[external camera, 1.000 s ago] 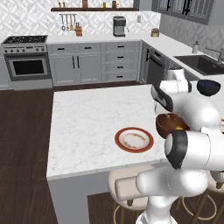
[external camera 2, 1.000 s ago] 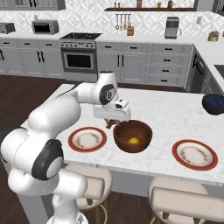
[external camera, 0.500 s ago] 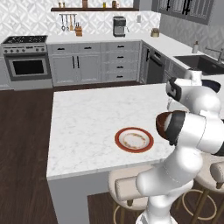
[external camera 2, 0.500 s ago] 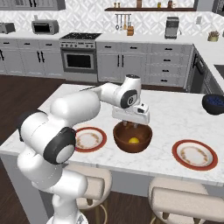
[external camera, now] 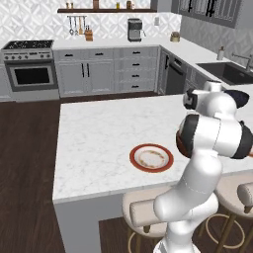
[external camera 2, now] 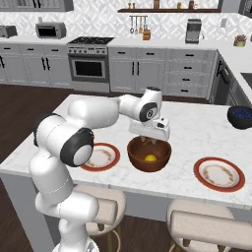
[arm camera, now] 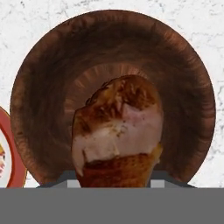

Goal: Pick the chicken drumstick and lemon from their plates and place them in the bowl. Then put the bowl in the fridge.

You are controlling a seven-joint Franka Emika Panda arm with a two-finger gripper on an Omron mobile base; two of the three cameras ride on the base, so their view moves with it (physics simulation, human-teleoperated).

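My gripper hangs just over the wooden bowl on the island, shut on the chicken drumstick. In the hand view the drumstick's meaty end points down at the middle of the bowl and covers what lies in it. From the right base view the lemon lies on the bowl's floor. One plate sits bare to the left of the bowl, the other plate to its right. In the left base view my own arm hides most of the bowl; the left plate shows there. The fridge is out of view.
A dark blue bowl stands at the island's far right edge. Stools are tucked under the near edge. Stove and grey cabinets line the back wall; a sink is on the right counter.
My arm has swung right from beside the left plate to over the wooden bowl, carrying the drumstick, and has dipped slightly toward the bowl.
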